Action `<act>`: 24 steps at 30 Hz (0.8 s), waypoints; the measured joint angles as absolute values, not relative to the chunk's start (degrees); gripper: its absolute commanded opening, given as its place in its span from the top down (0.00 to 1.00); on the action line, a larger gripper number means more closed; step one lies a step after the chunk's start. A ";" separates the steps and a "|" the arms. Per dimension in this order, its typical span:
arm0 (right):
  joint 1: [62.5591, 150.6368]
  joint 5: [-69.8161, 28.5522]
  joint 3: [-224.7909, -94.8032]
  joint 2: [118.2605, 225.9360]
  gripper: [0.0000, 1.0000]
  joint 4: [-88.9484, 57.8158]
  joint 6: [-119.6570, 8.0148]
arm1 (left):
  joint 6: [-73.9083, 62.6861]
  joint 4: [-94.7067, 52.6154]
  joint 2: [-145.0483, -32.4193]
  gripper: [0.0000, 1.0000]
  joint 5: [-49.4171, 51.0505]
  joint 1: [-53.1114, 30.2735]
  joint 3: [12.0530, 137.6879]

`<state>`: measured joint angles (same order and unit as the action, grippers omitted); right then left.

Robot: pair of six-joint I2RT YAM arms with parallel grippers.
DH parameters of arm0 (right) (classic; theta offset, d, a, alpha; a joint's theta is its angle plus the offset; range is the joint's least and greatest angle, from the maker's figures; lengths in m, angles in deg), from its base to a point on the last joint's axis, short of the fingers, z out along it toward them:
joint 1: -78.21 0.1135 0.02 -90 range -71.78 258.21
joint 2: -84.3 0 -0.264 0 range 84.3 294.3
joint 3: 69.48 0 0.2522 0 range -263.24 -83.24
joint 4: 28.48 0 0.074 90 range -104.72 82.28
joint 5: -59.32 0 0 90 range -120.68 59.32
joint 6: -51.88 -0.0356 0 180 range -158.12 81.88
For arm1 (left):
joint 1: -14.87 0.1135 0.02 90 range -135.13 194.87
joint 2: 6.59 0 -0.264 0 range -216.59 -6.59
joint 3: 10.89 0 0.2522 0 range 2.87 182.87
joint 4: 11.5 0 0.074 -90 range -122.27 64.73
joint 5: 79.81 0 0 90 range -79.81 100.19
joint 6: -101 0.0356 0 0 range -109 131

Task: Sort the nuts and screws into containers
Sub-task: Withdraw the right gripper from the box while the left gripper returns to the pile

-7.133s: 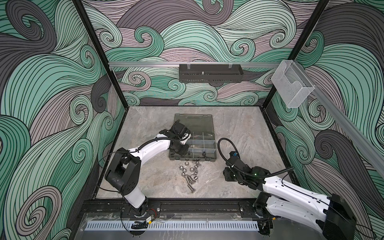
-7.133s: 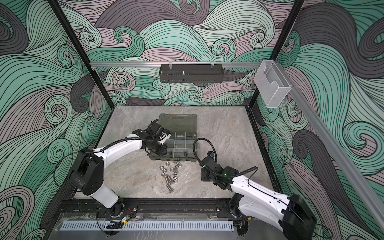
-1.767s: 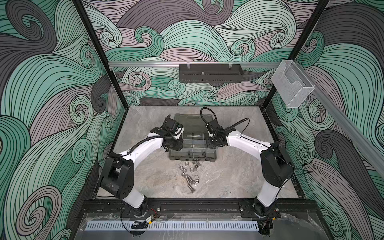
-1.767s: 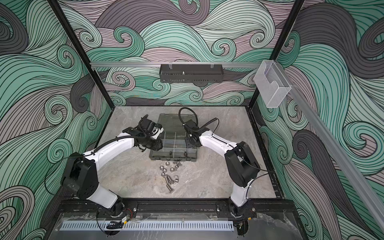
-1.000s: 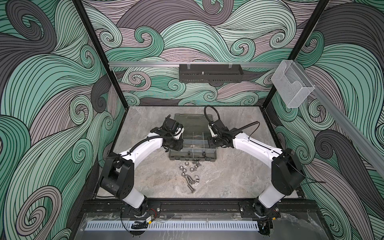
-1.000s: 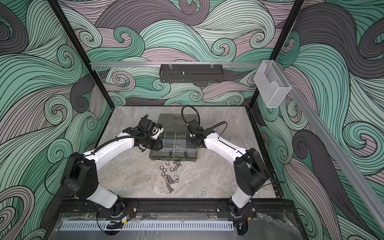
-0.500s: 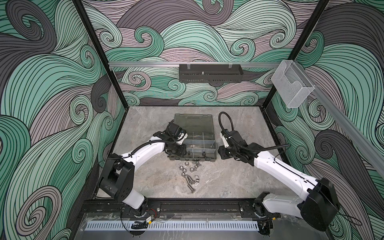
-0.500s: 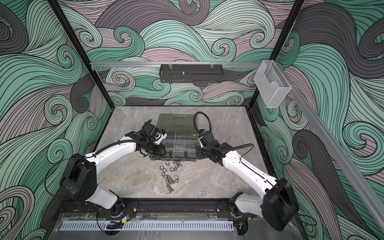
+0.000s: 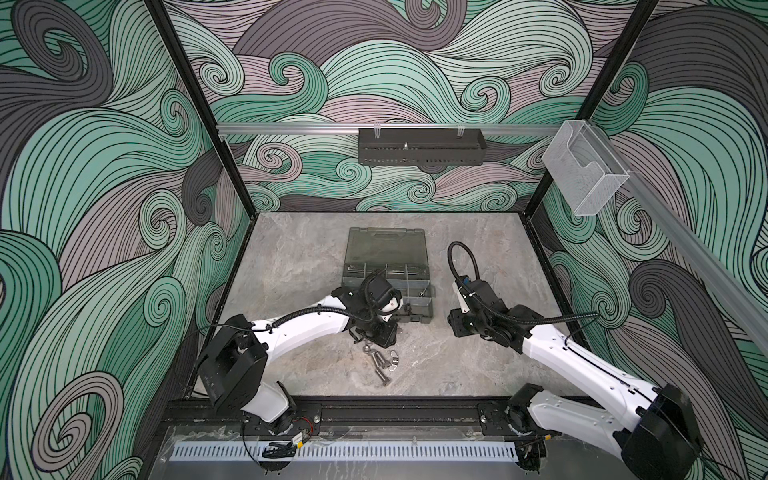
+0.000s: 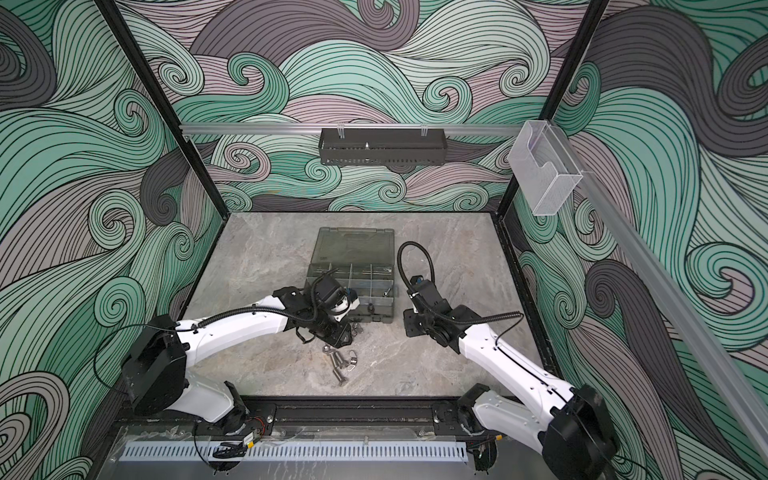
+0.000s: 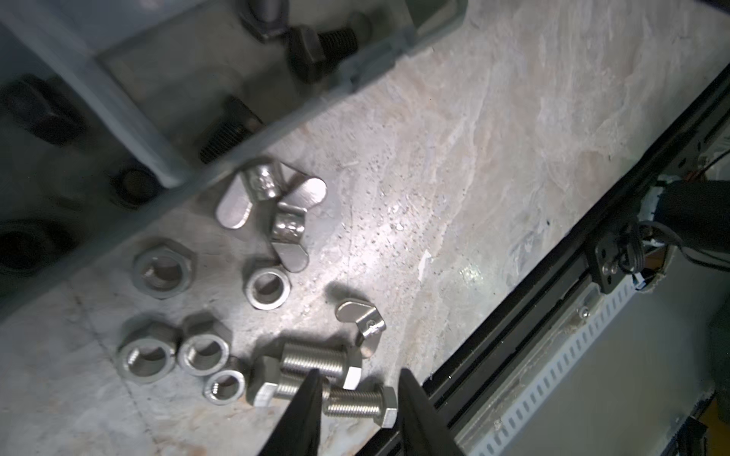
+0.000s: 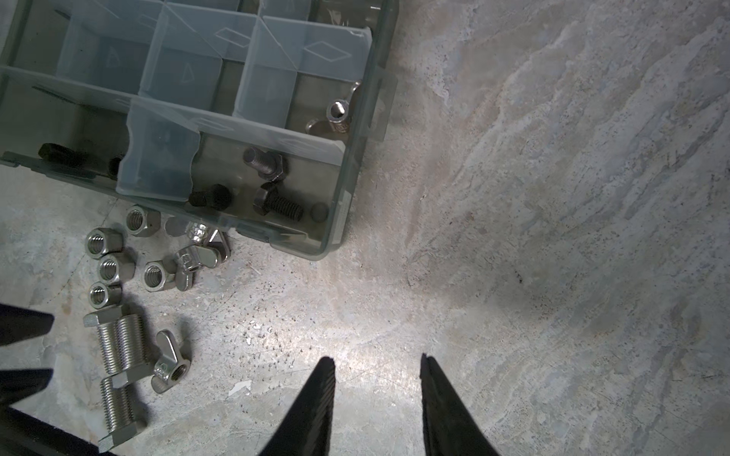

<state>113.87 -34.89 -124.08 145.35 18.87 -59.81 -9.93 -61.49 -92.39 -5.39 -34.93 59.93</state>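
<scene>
Starting with both top views, you see the organiser case (image 9: pixel 386 245) lying open at mid-table, lid flat behind it, with a small loose pile (image 10: pixel 340 362) of hardware on the table (image 9: pixel 291 266) just in front of it. Your left gripper (image 9: pixel 380 337) hangs over the case-side edge of that pile. Your right gripper (image 9: pixel 457 329) is off to the case's right, over bare stone and apart from the pile.

Turning to the left wrist view, you find the left gripper's jaws partly apart with nothing clamped. A silver screw (image 11: pixel 357 406) lies on the table under the gap; whether a finger touches it you cannot tell. Two more screws lie against it, and five hex nuts (image 11: pixel 164 270) and three wing nuts (image 11: pixel 290 233) are scattered beyond, all unsorted. Several black pieces (image 11: pixel 316 47) already lie inside the case.

In the right wrist view, your right gripper's jaws are also partly apart and empty above bare table. The corner compartment (image 12: pixel 310 177) holds a binned silver screw (image 12: pixel 264 162) with black ones, and the compartment beside it holds a lone wing nut (image 12: pixel 335 116).

By my reading, you are under way but well short of done: a handful is binned, while eleven pieces, screws and nuts alike, are left on the table, and the left gripper looks placed for the next pick
</scene>
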 measured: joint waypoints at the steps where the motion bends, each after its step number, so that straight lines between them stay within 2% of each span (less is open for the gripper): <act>1: 113.87 -34.89 -123.47 145.16 0.62 18.89 -59.97 | -10.65 -61.43 -92.39 0.64 -5.34 -35.98 59.49; 14: 113.87 -34.78 -118.38 141.25 0.61 18.36 -62.81 | -16.71 -59.55 -98.53 0.64 -5.21 -44.29 59.14; 24: 113.87 -34.72 -116.81 140.59 0.60 17.62 -63.68 | -19.55 -59.13 -101.77 0.62 -2.70 -45.29 60.12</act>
